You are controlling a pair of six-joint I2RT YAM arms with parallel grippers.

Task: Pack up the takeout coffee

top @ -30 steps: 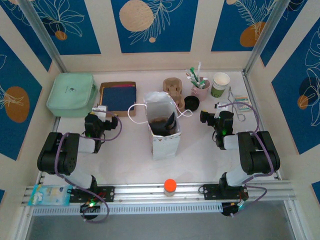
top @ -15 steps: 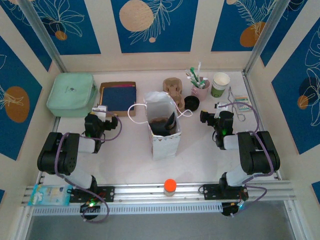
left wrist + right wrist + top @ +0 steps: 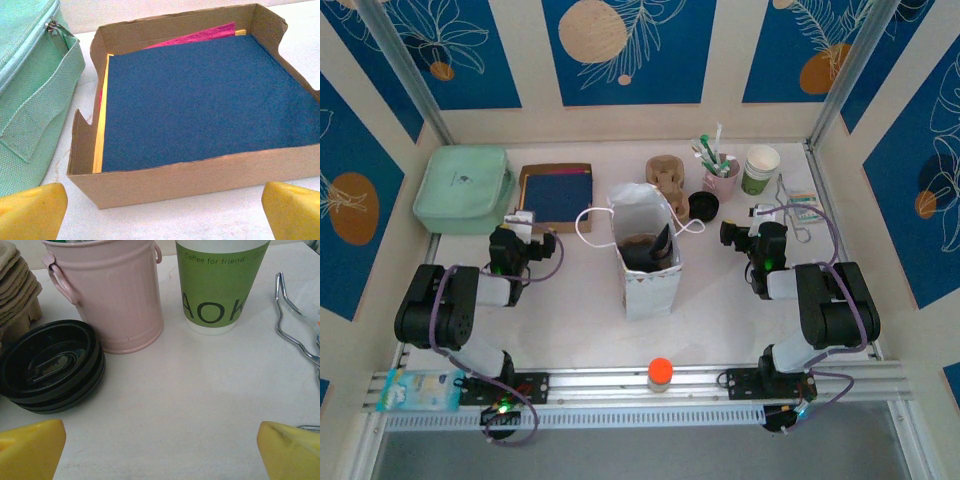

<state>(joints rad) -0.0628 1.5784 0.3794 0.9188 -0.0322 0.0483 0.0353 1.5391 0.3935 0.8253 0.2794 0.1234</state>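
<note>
Both arms (image 3: 450,305) blk w/ purple cables (image 3: 552,262), green LEDs (image 3: 769,264); tool fingers (image 3: 32,210) yellow.

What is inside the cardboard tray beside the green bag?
A dark blue sheet on top; a pink sheet and a yellow sheet peek out beneath. The tray floor is covered.

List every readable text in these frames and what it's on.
"Coffee for friend": small print on the green band of the lidless cup; more follows, unreadable.
"AOK": large letters on the same band, possibly cut off.
Logo on the mint bag: too small to read.
</note>
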